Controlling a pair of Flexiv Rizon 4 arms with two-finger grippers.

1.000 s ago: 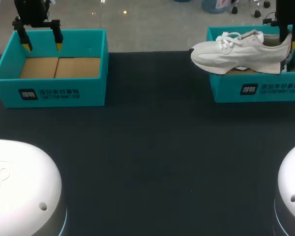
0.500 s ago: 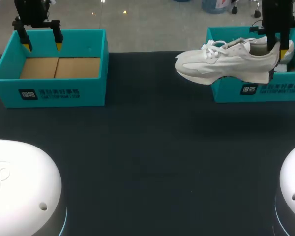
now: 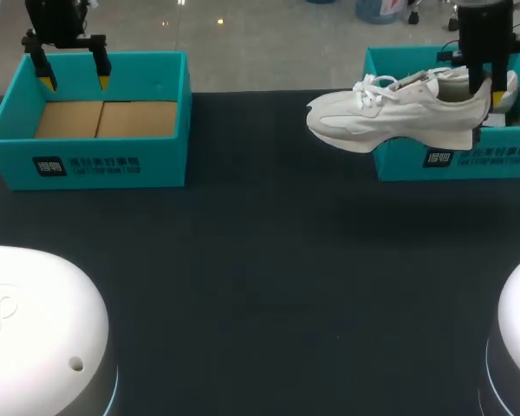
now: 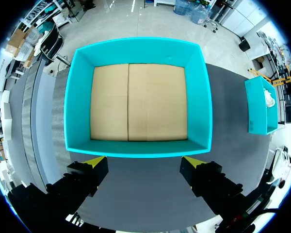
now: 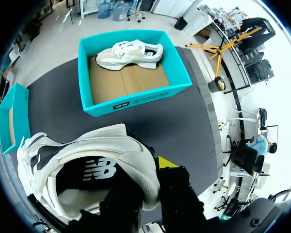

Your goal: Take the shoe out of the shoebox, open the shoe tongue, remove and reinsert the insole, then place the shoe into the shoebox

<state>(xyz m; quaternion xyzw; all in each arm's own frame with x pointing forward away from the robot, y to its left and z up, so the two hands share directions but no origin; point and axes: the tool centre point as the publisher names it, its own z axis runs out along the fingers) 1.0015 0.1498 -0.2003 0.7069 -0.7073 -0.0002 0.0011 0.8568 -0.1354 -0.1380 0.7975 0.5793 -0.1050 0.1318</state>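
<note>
Right gripper (image 3: pixel 487 87) clamps the white sneaker (image 3: pixel 390 113) by the heel between its fingers, keeping it above the shoebox (image 3: pixel 433 158) wall; left gripper (image 3: pixel 73 76) spread, empty.

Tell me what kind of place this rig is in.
Probably a robot test bench for shoe handling: a dark table, a teal left shoebox and right shoebox, and a white sneaker gripped by the right pincer.
</note>
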